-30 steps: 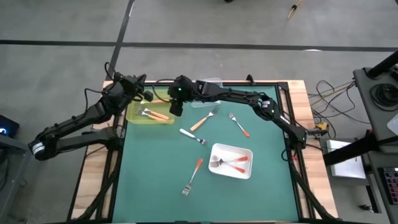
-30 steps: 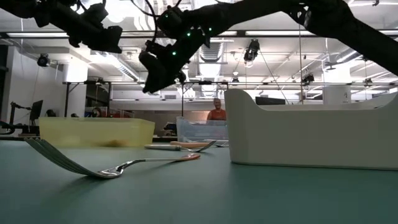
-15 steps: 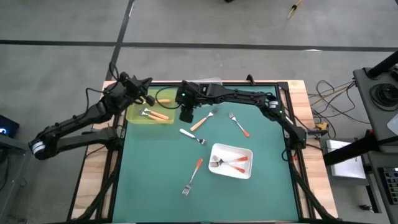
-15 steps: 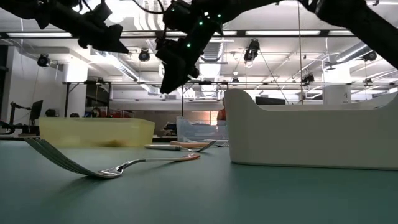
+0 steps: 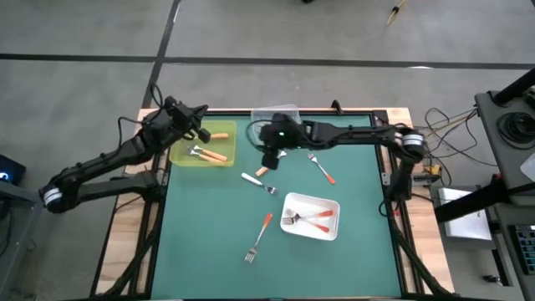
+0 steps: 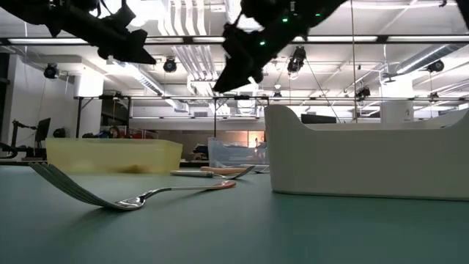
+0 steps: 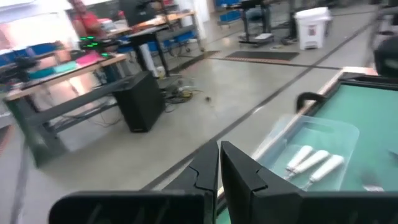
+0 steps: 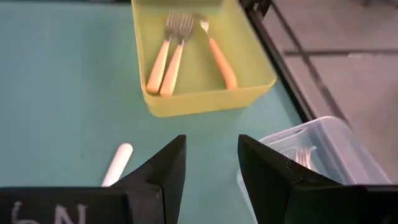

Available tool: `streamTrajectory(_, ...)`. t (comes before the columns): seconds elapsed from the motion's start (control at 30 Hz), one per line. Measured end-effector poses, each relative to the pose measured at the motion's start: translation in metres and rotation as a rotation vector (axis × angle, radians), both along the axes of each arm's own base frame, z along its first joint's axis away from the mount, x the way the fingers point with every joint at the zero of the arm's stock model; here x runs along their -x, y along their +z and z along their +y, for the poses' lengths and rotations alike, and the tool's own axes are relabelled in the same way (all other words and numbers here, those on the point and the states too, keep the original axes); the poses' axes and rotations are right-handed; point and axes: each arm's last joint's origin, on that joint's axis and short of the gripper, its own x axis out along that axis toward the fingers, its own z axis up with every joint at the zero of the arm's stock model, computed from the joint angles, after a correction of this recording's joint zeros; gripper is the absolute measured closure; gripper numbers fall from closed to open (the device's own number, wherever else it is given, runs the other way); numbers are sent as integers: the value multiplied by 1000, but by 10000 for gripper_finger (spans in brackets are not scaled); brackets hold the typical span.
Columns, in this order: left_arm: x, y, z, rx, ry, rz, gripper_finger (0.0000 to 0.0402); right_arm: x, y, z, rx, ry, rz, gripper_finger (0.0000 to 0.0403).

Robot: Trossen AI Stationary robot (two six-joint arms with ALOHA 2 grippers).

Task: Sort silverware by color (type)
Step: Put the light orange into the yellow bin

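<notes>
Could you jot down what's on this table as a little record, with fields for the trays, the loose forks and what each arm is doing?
yellow tray: far left of the mat, holds three tan-handled forks
white tray: holds red-handled forks
clear tray: at the far edge, holds white-handled forks
loose forks: four on the green mat
right gripper: open, empty, hovering above the mat's far middle
left gripper: shut, empty, above the yellow tray

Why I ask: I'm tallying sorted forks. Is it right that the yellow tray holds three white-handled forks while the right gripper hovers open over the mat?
Not quite: the three forks in the yellow tray have light orange handles, not white, as the right wrist view shows. The right gripper does hover open over the mat.
</notes>
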Motion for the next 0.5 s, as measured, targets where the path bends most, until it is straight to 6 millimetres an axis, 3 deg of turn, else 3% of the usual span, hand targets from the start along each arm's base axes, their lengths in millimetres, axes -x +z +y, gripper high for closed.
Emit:
streamTrajectory(0.2, -11, -6, 2, 81, -158, 25, 402, 39, -1, 10, 44, 22, -43, 266)
streamTrajectory(0.33, -21, -6, 8, 243, -138, 85, 401, 70, 0, 17, 84, 43, -74, 266)
streamTrajectory(0.5, -35, -23, 15, 485, -92, 270, 401, 105, -5, 24, 141, 59, -134, 266)
